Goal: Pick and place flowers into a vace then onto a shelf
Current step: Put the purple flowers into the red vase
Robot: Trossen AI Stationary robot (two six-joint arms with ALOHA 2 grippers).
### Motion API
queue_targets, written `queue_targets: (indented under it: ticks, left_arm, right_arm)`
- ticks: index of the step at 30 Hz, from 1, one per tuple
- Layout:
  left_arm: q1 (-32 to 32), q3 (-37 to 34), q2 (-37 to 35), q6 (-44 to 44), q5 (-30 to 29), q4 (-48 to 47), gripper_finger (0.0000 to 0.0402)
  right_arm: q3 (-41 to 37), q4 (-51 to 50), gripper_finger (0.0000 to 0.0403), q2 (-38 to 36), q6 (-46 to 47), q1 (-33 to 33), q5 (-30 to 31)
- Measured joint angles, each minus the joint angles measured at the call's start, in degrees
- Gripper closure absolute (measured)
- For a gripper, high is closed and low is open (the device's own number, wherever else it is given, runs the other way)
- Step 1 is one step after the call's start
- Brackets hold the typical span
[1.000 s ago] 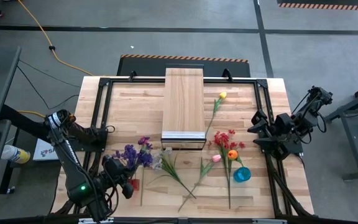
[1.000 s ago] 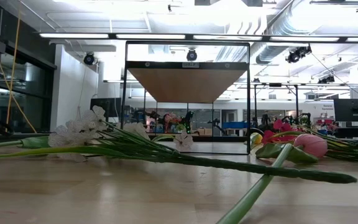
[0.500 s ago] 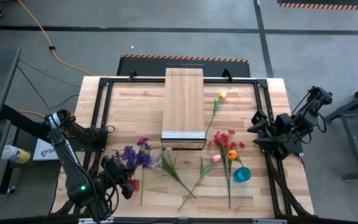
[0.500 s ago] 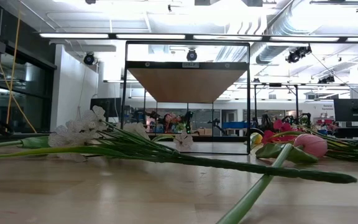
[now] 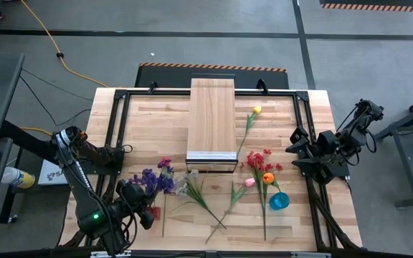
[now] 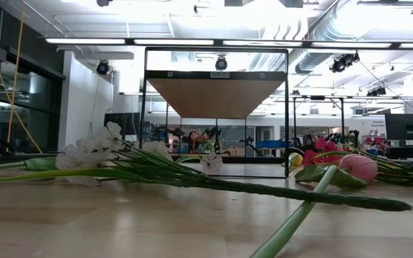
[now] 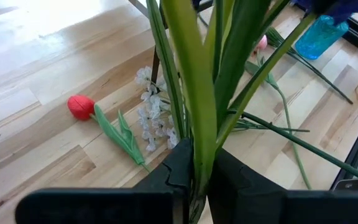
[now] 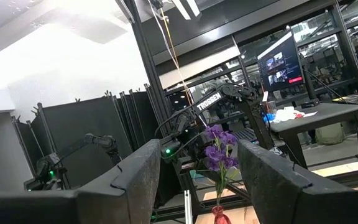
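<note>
A: Starting at the left of the table, what were the left arm's fingers (image 7: 194, 180) doing?

B: They were pinching the green stem of the purple spray (image 5: 153, 179), which stood up out of them, blossoms above the wrist. A red tulip (image 7: 79, 106) and a white spray (image 7: 151, 118) lay on the wood just beyond the fingertips.

A: And past those?

B: Farther right of the left fingers, well apart, lay a pink tulip (image 5: 249, 182), a red spray (image 5: 258, 160) and an orange tulip (image 5: 267, 178), with the blue vase (image 5: 279, 201) just beside them. The shelf (image 5: 211, 115) stood ahead of the fingers, near the table's middle, and a yellow tulip (image 5: 256, 110) lay just beyond its right side.

A: How should that carry have been done well?

B: Probably by keeping the stem upright and pinched low, lifting clear of the flowers lying on the table, then lining the stem's foot over the vase mouth before lowering. The vase looked small, so a tilted stem could tip it.

A: The right arm?

B: It waited over the table's right part, its fingers (image 8: 197, 186) spread with nothing between them, facing the left arm.
</note>
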Motion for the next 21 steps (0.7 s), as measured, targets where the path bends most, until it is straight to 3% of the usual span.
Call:
queue_targets:
  ticks: [21]
  left_arm:
    - [0.0,0.0,0.0,0.0,-0.02,0.02,0.0332]
  right_arm:
    - [-0.02,-0.45,0.0194,0.0,-0.03,0.0,0.0]
